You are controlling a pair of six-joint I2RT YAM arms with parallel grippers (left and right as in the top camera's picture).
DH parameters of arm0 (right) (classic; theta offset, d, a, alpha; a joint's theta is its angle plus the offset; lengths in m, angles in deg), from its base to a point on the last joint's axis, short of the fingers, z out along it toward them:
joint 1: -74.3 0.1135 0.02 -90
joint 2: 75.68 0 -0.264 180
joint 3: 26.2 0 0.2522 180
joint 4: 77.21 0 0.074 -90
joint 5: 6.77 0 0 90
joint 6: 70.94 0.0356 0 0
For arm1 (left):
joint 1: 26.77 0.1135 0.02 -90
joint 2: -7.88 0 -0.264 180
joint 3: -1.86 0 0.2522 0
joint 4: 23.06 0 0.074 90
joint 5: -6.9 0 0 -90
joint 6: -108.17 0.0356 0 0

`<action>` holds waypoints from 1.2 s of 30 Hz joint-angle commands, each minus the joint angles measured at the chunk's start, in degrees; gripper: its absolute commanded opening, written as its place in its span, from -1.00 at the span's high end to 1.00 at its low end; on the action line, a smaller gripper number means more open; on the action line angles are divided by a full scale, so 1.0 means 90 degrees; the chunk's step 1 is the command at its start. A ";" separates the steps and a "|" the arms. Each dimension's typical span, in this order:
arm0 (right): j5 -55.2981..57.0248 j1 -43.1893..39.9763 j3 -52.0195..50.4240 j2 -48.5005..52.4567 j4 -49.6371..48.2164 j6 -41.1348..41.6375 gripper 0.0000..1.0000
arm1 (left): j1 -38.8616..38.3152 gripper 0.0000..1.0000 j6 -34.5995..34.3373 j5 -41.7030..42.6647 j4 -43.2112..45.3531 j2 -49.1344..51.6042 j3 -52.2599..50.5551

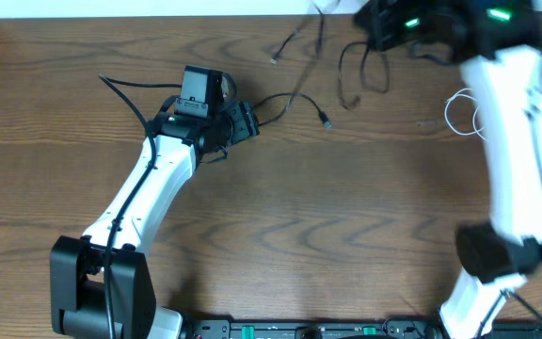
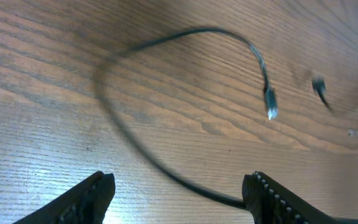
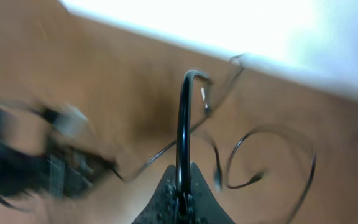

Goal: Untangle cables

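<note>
A thin black cable (image 1: 290, 99) lies on the wooden table with a plug end (image 1: 326, 121) at centre. My left gripper (image 1: 243, 122) is open just left of it. In the left wrist view the black cable (image 2: 135, 146) curves between the open jaws (image 2: 179, 193) and passes beneath the right finger; its plug (image 2: 270, 107) lies ahead. My right gripper (image 1: 384, 26) is at the far edge, shut on a black cable (image 3: 182, 124) that rises from the jaws (image 3: 182, 193); loops hang below it (image 1: 365, 71). The white cable (image 1: 461, 113) lies coiled at the right, beside the right arm.
The table's far edge and a white wall (image 1: 158, 8) are close behind the right gripper. Another black plug end (image 1: 276, 58) lies near the far edge. The right arm (image 1: 520, 141) spans the right side. The left arm (image 1: 149, 188) crosses the left half.
</note>
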 commanded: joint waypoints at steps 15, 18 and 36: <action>0.0750 -0.1474 0.0148 -0.1758 -0.1350 0.2101 0.98 | 0.0005 0.09 0.0044 -0.0967 -0.0418 0.0073 0.0044; 0.0767 -0.1858 0.0148 -0.1753 -0.2021 0.2518 0.98 | 0.0002 -0.03 0.0041 -0.0967 -0.0415 0.0073 0.0044; 0.4204 -0.3169 0.0146 -0.0833 -0.4816 0.2089 0.98 | 0.0002 -0.15 0.0039 -0.0964 -0.0393 0.0073 0.0044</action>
